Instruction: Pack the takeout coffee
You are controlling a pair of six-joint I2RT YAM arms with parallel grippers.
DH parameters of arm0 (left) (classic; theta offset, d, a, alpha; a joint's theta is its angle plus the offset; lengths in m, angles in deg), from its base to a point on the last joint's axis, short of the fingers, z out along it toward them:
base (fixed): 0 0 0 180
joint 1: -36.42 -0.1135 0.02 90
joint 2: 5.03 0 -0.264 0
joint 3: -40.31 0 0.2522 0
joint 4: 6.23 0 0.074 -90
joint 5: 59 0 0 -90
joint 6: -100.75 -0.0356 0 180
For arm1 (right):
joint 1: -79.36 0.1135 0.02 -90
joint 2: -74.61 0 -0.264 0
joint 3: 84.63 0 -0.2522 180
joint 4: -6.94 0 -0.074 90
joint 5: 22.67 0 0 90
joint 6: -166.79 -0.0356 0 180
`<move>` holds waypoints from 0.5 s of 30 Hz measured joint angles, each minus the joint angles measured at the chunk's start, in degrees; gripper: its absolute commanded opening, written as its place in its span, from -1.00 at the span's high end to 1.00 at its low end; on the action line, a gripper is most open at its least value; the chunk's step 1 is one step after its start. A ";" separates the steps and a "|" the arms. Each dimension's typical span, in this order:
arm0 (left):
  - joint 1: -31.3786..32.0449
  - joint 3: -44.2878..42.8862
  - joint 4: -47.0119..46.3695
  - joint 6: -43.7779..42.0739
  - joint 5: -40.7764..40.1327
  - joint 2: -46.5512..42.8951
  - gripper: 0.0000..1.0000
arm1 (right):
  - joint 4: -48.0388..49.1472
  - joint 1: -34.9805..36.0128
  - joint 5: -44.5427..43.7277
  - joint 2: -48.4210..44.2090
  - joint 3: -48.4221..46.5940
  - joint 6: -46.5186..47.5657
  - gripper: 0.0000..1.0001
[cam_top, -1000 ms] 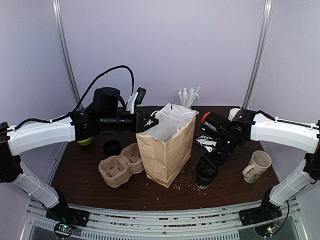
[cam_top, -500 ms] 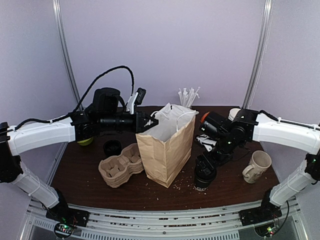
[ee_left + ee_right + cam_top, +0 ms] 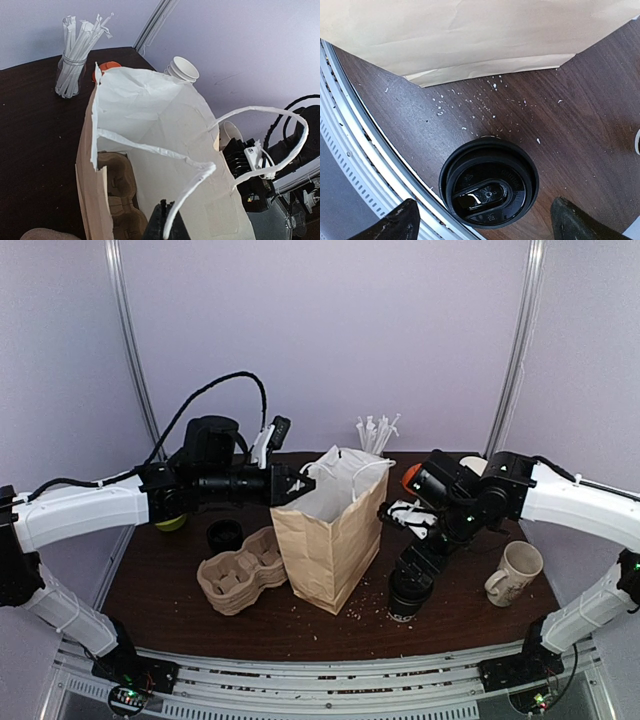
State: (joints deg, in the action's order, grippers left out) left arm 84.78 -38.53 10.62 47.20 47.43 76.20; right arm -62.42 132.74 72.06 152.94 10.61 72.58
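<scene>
- We see the takeout coffee (image 3: 489, 189) standing upright on the dark wooden table (image 3: 170, 585), lid on, near the front edge and just to the right of the paper bag (image 3: 330, 545).
- The cup is outside the bag; a bare strip of table with pale crumbs lies between them.
- Our right gripper (image 3: 489, 225) hangs over the cup with its fingers spread wide, one on each side of the lid. Neither finger touches the cup.
- Our left gripper (image 3: 165, 227) is at the bag's upper left rim, fingers pinched together on the white handle (image 3: 260, 145), which runs down between them.
- The bag stands upright and open, its white inside showing in the left wrist view.
- A moulded cardboard carrier (image 3: 240, 578) lies left of the bag, touching it or nearly so; we cannot tell which.
- Behind the bag stands a jar of wrapped straws (image 3: 375, 435).
- A stack of white paper cups (image 3: 182, 70) sits at the back right, and a cream mug (image 3: 515, 572) stands right of the coffee, well apart from it.
</scene>
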 measured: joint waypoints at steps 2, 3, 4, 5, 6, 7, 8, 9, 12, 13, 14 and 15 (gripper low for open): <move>0.00 0.00 -0.02 -0.11 -0.07 0.00 1.00 | 0.28 0.00 0.00 0.02 0.00 1.20 -0.89; 0.00 0.02 -0.02 -0.15 -0.07 0.00 1.00 | 0.50 0.00 0.00 0.04 0.02 1.64 -0.90; 0.00 0.04 -0.02 -0.15 -0.04 0.00 1.00 | 0.81 0.00 0.02 0.07 0.04 2.16 -0.90; 0.00 0.04 -0.02 -0.17 -0.02 0.00 1.00 | 1.14 0.00 0.02 0.11 0.13 2.54 -0.91; 0.00 0.04 -0.02 -0.20 0.02 0.00 1.00 | 1.40 0.00 0.04 0.26 0.22 2.80 -0.91; 0.00 0.04 -0.04 -0.20 0.04 0.00 1.00 | 1.64 0.00 0.09 0.50 0.31 3.02 -0.93; 0.00 0.04 -0.04 -0.22 0.04 0.02 1.00 | 1.84 0.00 0.26 0.85 0.37 3.13 -0.93; 0.00 0.04 -0.04 -0.26 0.07 0.00 1.00 | 1.95 0.00 0.44 1.18 0.39 3.28 -0.95; 0.00 0.11 -0.09 -0.52 0.07 0.00 1.00 | 2.19 0.00 1.11 2.25 0.48 3.87 -0.97; 0.00 0.17 -0.13 -0.59 0.07 0.00 1.00 | 2.23 0.00 1.20 2.49 0.59 3.91 -0.97; 0.00 0.22 -0.17 -0.63 0.07 0.00 1.00 | 2.29 0.00 1.33 2.62 0.81 3.91 -0.98; 0.00 0.26 -0.26 -0.74 0.07 0.00 1.00 | 2.29 0.00 1.38 2.71 1.05 3.89 -0.97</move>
State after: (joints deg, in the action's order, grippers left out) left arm 84.78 -38.26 10.36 46.45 47.50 76.20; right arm -60.12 132.74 73.44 155.65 11.66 76.47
